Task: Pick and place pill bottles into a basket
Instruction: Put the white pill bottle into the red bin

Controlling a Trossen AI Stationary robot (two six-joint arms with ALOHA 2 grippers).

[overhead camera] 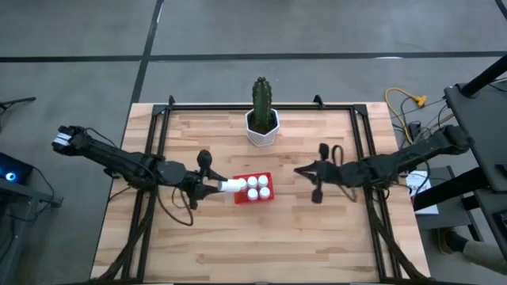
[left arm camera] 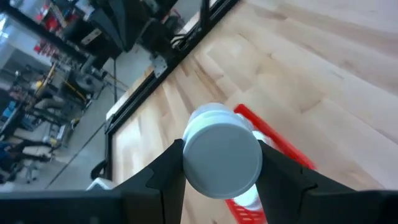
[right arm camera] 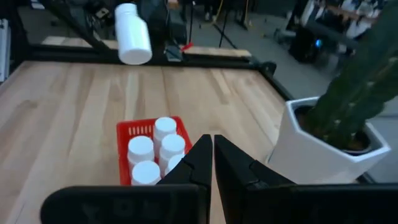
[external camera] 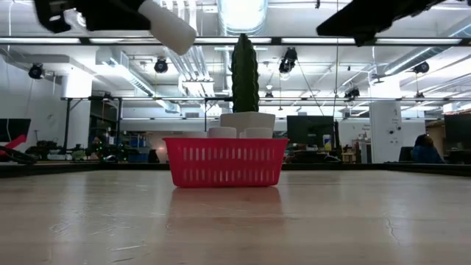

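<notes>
Basket (overhead camera: 255, 196), red, sits mid-table before the cactus pot (overhead camera: 262, 127) with 5 pill bottles (right arm camera: 155, 152) visible inside, while the left gripper (overhead camera: 212, 186), fingers clamped on a 6th white bottle (overhead camera: 231, 186), hangs over its left edge and the right gripper (overhead camera: 299, 169) waits alongside, fingers closed and empty.

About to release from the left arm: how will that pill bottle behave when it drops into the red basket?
The pill bottle is a smooth white cylinder, held tilted in the left gripper above the basket, so it may land on its side and roll. It probably weighs little. Five upright bottles already crowd the basket, so it could bounce off their caps.
</notes>
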